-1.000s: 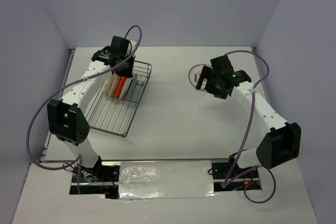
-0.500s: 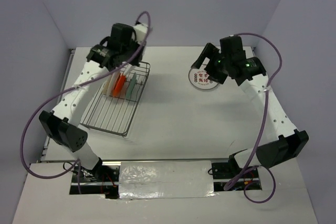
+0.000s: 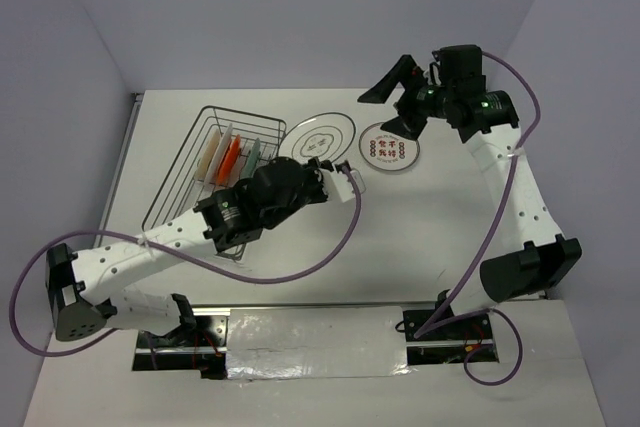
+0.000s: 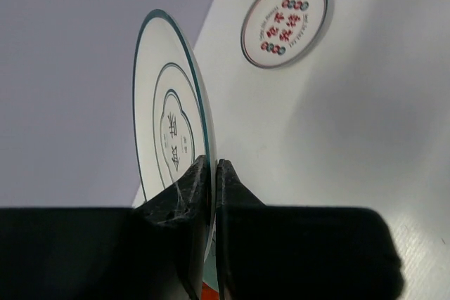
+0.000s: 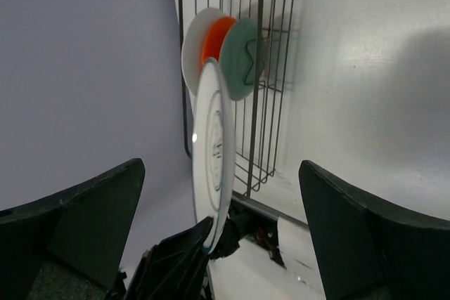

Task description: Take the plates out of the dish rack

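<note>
My left gripper (image 3: 322, 163) is shut on the lower rim of a white plate with grey-teal rings (image 3: 320, 135), held upright on edge above the table, to the right of the dish rack (image 3: 185, 209). The left wrist view shows that plate (image 4: 165, 103) pinched between the fingertips (image 4: 212, 168). The rack holds a cream plate (image 3: 210, 157), an orange plate (image 3: 231, 157) and a teal plate (image 3: 252, 157), all upright. A white plate with red and dark marks (image 3: 390, 150) lies flat on the table. Above it my right gripper (image 3: 395, 107) hangs open and holds nothing.
The wire rack (image 5: 271, 68) sits at the table's far left, near the left edge (image 3: 128, 147). The right wrist view looks across at the held plate (image 5: 213, 138) and the rack's plates behind it. Purple cables loop off both arms.
The left arm has lifted the ringed plate out of the rack and carried it right, toward the table's middle. The right gripper has risen up and back from the patterned plate.
</note>
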You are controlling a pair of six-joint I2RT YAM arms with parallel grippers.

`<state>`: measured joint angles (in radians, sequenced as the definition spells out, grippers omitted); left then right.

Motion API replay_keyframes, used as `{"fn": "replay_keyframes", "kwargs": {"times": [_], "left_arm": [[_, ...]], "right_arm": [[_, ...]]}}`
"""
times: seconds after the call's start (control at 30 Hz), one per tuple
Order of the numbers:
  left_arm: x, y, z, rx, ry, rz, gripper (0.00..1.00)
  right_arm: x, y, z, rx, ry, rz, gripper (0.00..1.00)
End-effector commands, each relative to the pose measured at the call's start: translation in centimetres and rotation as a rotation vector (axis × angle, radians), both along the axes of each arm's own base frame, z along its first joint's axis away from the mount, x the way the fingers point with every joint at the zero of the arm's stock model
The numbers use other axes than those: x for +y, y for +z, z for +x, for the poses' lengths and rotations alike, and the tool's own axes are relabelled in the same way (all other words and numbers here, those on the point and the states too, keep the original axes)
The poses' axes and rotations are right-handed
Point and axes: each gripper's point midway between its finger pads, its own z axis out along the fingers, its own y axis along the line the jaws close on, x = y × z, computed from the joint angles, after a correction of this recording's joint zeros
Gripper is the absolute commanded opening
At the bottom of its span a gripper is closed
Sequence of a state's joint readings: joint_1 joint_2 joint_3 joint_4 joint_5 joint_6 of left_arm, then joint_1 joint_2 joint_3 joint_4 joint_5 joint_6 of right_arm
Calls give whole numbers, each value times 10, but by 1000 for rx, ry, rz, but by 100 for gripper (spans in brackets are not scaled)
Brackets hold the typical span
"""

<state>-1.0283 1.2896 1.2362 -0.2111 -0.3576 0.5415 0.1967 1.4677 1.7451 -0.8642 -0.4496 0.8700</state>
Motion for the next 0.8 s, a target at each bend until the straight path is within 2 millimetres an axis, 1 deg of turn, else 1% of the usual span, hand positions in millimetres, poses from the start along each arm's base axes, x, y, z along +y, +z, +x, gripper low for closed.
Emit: {"fn": "replay_keyframes", "kwargs": {"times": [0.0,0.03,0.07,0.17,0.2,0.23,0.27,0.3,0.33,0.37,0.4,0.43,0.47,0.5,0.53,0.57,0.6,0.63,0.67,0.7,0.73,0.77], "left_arm": [[-5,84,-3,-280,3,-166,0],[-10,77,-6,-265,-19,-141,0],[-13,78,-8,-261,-32,-134,0],[-22,69,-15,-248,-69,-101,0],[-23,66,-16,-246,-72,-93,0],[-25,65,-17,-248,-68,-88,0],[-26,65,-17,-248,-66,-89,0],[-26,63,-16,-246,-62,-84,0],[-27,61,-15,-243,-52,-83,0],[-24,61,-11,-246,-18,-80,10],[-23,59,-8,-244,2,-74,23],[-22,54,-5,-237,24,-59,39],[-20,53,-1,-229,60,-70,91],[-13,47,5,-216,123,-53,100],[-11,51,6,-186,158,-89,99],[-4,37,8,-138,182,-38,100],[8,31,17,-104,247,-36,100],[14,39,21,-45,303,-127,99],[36,32,30,6,373,-118,99],[47,33,35,48,417,-163,99],[56,41,39,109,480,-285,100],[70,45,43,140,531,-336,99]], "right_arm": [[20,-8,-14,12,101,8,97],[25,-13,-17,23,112,17,97],[32,-21,-21,33,143,44,96],[50,-32,-25,61,208,90,86],[53,-34,-25,66,219,87,80],[56,-34,-27,67,232,73,67],[55,-39,-24,71,221,54,59],[53,-38,-23,58,216,43,50],[52,-39,-23,51,207,35,24],[49,-38,-21,38,194,27,10],[45,-38,-18,23,170,7,0],[42,-41,-16,24,160,-2,0],[37,-42,-10,6,143,-7,0],[28,-46,-2,-8,116,-30,0],[21,-60,1,5,97,-45,0],[2,-60,22,-49,41,-46,0],[-13,-67,34,-87,12,-72,0],[-28,-83,49,-111,-26,-93,1],[-57,-94,64,-134,-77,-133,1],[-71,-102,74,-146,-106,-152,1],[-86,-122,90,-138,-153,-192,0],[-104,-132,100,-133,-188,-215,0]]}}
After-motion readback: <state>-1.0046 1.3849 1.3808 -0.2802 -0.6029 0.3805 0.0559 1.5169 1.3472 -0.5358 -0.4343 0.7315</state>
